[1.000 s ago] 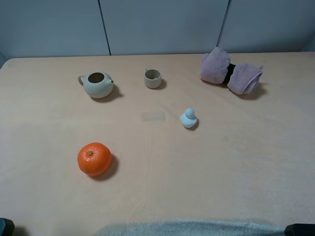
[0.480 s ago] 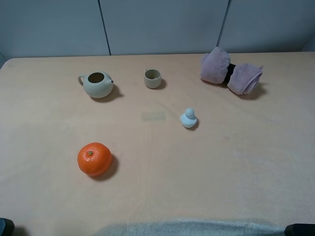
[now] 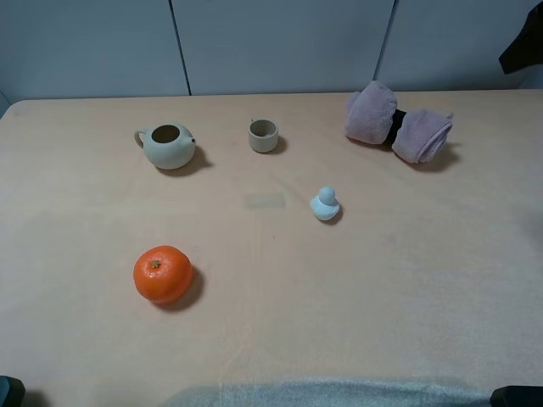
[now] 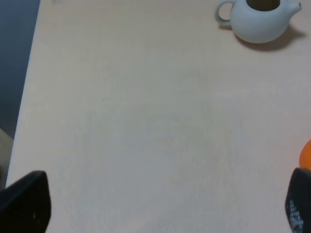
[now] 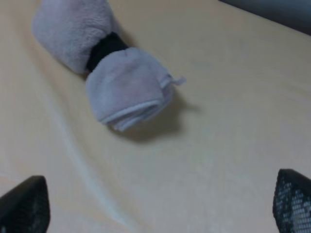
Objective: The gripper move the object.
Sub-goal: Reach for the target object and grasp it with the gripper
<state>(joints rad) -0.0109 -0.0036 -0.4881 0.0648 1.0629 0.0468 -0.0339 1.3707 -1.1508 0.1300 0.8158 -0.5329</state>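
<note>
The mauve-pink rolled towel [image 3: 397, 125] lies at the far right of the table, two lobes with a dark band between them. In the right wrist view the towel [image 5: 104, 63] lies ahead of my right gripper [image 5: 158, 208], apart from it. The gripper's fingertips [image 5: 24, 208] stand wide apart, open and empty. A dark part of my right arm [image 3: 522, 42] shows at the top right edge, above and right of the towel. My left gripper [image 4: 163, 206] is open and empty over bare table, with its fingertips [image 4: 26, 204] at the frame's corners.
A pale teapot [image 3: 167, 145] stands far left and also shows in the left wrist view [image 4: 260, 19]. A small cup [image 3: 264, 135] stands at far centre. A pale blue duck figure [image 3: 325, 204] sits mid-table. An orange [image 3: 162, 274] lies front left. A grey cloth strip [image 3: 331, 393] lies along the front edge.
A dark part of my right arm has come into view at the top right edge. The towel and the other things on the table have not moved.
</note>
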